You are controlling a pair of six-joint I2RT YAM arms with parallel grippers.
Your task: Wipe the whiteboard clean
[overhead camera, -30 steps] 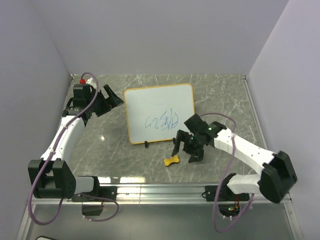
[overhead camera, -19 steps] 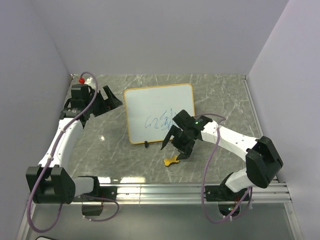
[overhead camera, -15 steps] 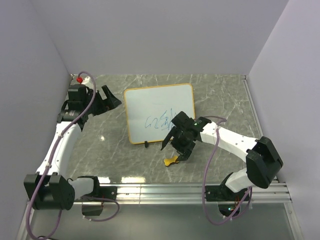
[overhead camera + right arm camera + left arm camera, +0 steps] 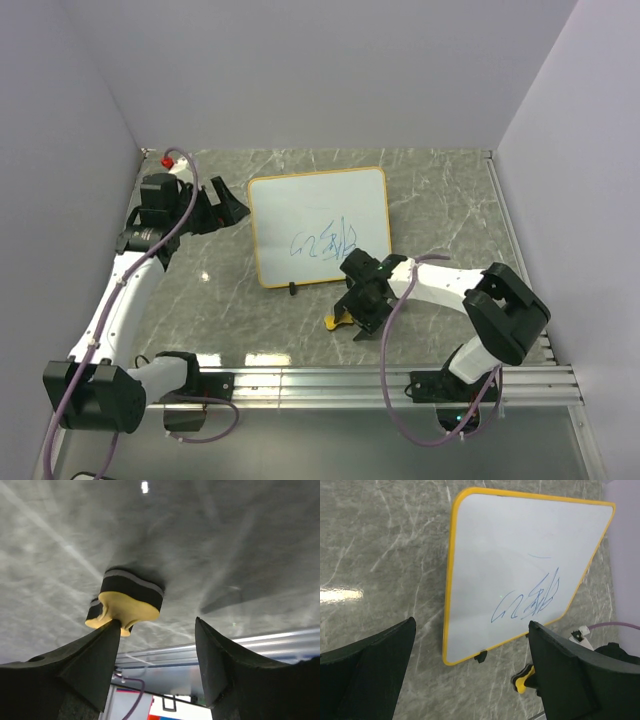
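Whiteboard [image 4: 318,205] sits mid-worktop, nearer the far edge. The blue scribble [image 4: 325,243] in its near half is unwiped. The bone-shaped eraser [image 4: 125,602], yellow grip up and felt down, rests just off the board's near edge.

Right gripper [image 4: 156,625] is low over it, jaws apart, holding nothing. The eraser touches one finger [image 4: 95,655], off-centre. Judgement: centre its waist between the jaws before closing, or it will skid.

Left gripper [image 4: 472,625] is spread and empty by the board's left edge, and could steady the frame.
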